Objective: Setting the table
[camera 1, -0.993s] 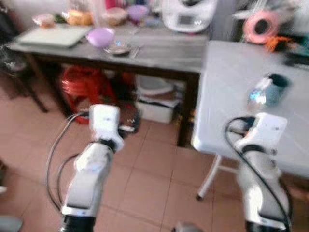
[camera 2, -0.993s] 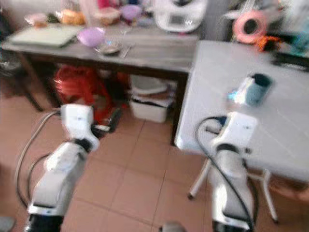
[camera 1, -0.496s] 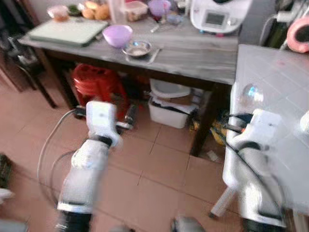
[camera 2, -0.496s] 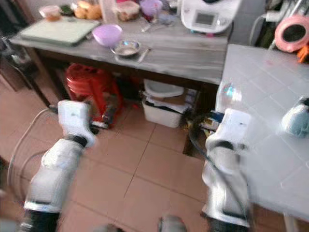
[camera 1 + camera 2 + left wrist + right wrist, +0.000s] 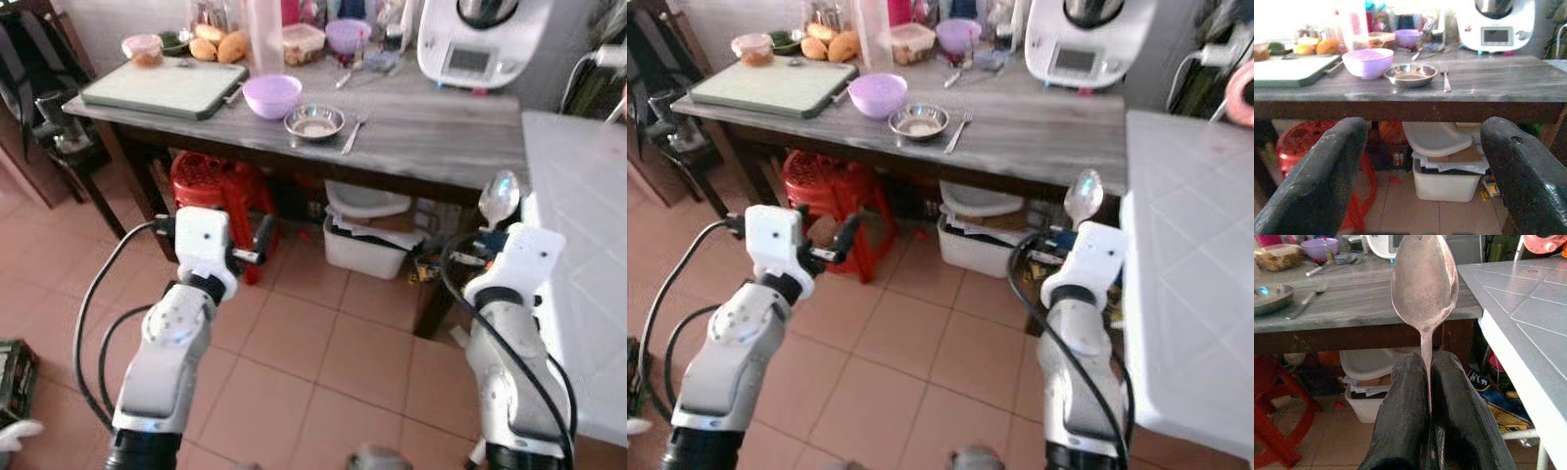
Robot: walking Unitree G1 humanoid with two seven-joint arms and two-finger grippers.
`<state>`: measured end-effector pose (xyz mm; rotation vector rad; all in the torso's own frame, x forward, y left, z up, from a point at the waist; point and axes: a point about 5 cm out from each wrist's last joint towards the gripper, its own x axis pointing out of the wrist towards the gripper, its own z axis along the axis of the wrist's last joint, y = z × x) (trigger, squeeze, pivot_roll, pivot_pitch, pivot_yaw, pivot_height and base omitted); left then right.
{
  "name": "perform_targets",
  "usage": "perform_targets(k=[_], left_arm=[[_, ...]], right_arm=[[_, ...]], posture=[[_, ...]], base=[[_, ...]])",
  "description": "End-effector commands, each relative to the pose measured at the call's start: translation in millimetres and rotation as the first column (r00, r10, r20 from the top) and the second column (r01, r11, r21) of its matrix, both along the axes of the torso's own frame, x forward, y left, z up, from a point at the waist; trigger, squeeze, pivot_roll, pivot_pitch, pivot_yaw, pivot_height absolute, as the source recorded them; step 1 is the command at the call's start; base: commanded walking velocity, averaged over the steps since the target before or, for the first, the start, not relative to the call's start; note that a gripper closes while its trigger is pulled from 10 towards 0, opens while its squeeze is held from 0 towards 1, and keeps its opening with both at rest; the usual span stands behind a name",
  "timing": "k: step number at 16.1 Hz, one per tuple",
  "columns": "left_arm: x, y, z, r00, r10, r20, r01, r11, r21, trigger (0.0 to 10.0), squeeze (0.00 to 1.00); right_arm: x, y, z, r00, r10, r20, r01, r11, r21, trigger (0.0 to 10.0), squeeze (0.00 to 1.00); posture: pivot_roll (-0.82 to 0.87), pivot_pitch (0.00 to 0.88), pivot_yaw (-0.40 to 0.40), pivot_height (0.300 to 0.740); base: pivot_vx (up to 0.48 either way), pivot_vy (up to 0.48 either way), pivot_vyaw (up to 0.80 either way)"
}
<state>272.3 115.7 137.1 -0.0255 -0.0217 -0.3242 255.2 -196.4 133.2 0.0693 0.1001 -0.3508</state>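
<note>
While the right gripper [image 5: 1426, 377] is clamping the thin handle of a spoon [image 5: 1424, 281] between its closed black fingers, the bowl of that spoon is standing upright at centre right of the left eye view, just off the corner of the white table [image 5: 588, 255] that is occupying the right edge of the frame. Across the upper part of the frame, the grey wooden table [image 5: 431, 122] is carrying the other tableware: a purple bowl [image 5: 271, 95], a small steel dish [image 5: 313, 122] just beside it, and a fork [image 5: 354, 132] lying next to the dish. A green cutting board [image 5: 157, 86] and a white kitchen appliance [image 5: 475, 39] are sitting at the two ends of that table. At lower left, the left gripper [image 5: 1425, 166] is hanging released, fingers spread and holding nothing, pointing toward the wooden table.

Judged from these views, the task is standing at a late stage: one utensil is in hand and not yet laid down, while the bowl, dish and fork are already set out on the wooden table.
</note>
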Motion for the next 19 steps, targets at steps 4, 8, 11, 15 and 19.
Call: perform_targets(k=[4, 8, 11, 15, 19], left_arm=[[0.5, 1.5, 6.1, 0.999, -0.010, 0.036, 0.009, 0.999, 0.031, 10.0, 0.00], [0.5, 1.7, 6.0, 0.999, -0.010, 0.034, 0.009, 1.000, 0.028, 10.0, 0.00], [0.0, 0.6, 6.1, 0.999, -0.013, 0.039, 0.012, 1.000, 0.027, 10.0, 0.00], [0.1, 0.1, 6.2, 0.999, -0.012, 0.039, 0.012, 1.000, 0.023, 10.0, 0.00], [-0.4, 0.4, 5.7, 0.999, -0.016, 0.033, 0.015, 1.000, 0.018, 10.0, 0.00]], right_arm=[[4.0, 2.6, 5.9, 1.000, 0.001, 0.029, -0.002, 1.000, 0.012, 10.0, 0.00], [3.8, 4.2, 5.2, 1.000, 0.003, 0.030, -0.004, 1.000, 0.019, 10.0, 0.00], [5.0, 3.1, 5.9, 0.999, 0.001, 0.032, -0.002, 1.000, 0.016, 10.0, 0.00], [6.3, 1.4, 6.6, 0.999, 0.000, 0.036, -0.001, 1.000, 0.013, 10.0, 0.00], [6.7, 3.2, 5.6, 0.999, -0.007, 0.031, 0.006, 1.000, 0.023, 10.0, 0.00]], posture=[[-0.06, 0.000, 0.020, 0.740], [-0.06, 0.000, 0.022, 0.740], [-0.06, 0.000, 0.020, 0.740], [-0.06, 0.000, 0.021, 0.740], [-0.06, 0.000, 0.021, 0.740]], base=[[0.442, 0.066, -0.29], [0.469, 0.000, 0.00], [0.469, 0.000, 0.00], [0.469, 0.000, 0.00], [0.468, 0.000, -0.11]])
